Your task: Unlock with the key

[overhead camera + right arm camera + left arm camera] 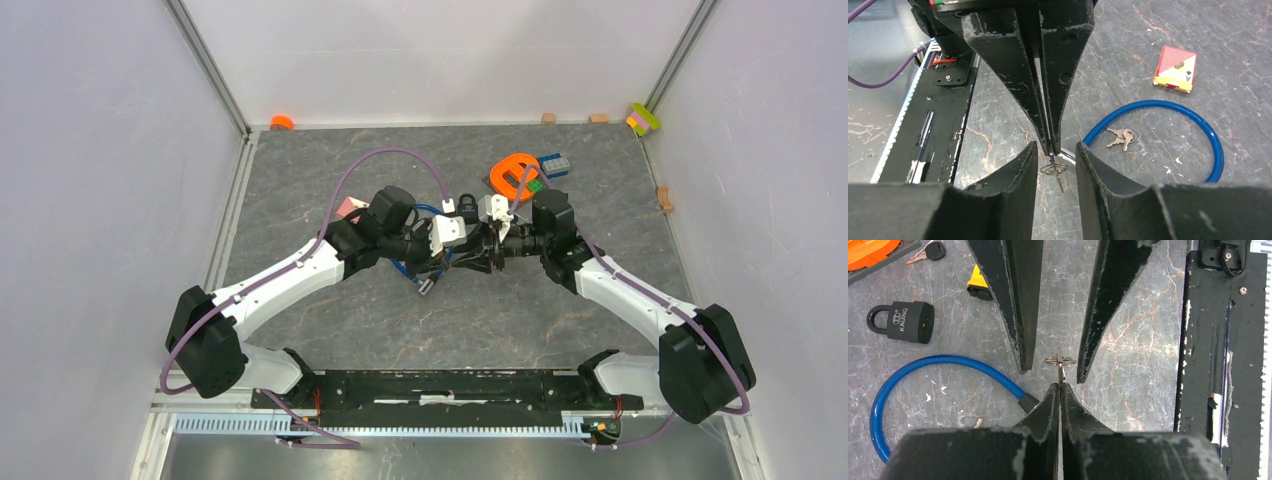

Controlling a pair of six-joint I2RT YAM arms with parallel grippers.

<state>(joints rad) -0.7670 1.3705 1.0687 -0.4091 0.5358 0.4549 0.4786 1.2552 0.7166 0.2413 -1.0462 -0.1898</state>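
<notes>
- At the centre of the bench (1140, 335), raised off its surface: one key (1060, 183) on one wire ring (1054, 169), the task's item.
- Key position: pinched by its upper part in the tips of the left end effector (1060, 390). The ring and blade hang free just past those tips.
- Left end effector: jaws fully together, gripping the key.
- Right end effector (1056, 150): jaws apart, one finger on each side of the ring and close to it. No contact can be made out.
- The two end effectors meet tip to tip, nearly in line with each other.
- Left arm (290, 275): one, reaching from its base at the near left corner, inward and away, wrist turned toward the right.
- Right arm (620, 290): one, mirrored from the near right corner, wrist turned toward the left.
- Padlock (903, 321): one, dark grey, lying flat on the bench with its shackle seated, well apart from the held key.
- Blue cable (938, 359): one, curved in an open loop on the bench, passing near the end effectors.
- Spare keys (1120, 137): two, joined, lying flat inside the cable's curve.
- Black-headed key (934, 250): one, beside the orange item.
- Orange item (515, 172): one, at the far side.
- Playing-card box (1175, 67): one, red, outside the cable loop.
- Black rail (1223, 365): one, along the near edge.
</notes>
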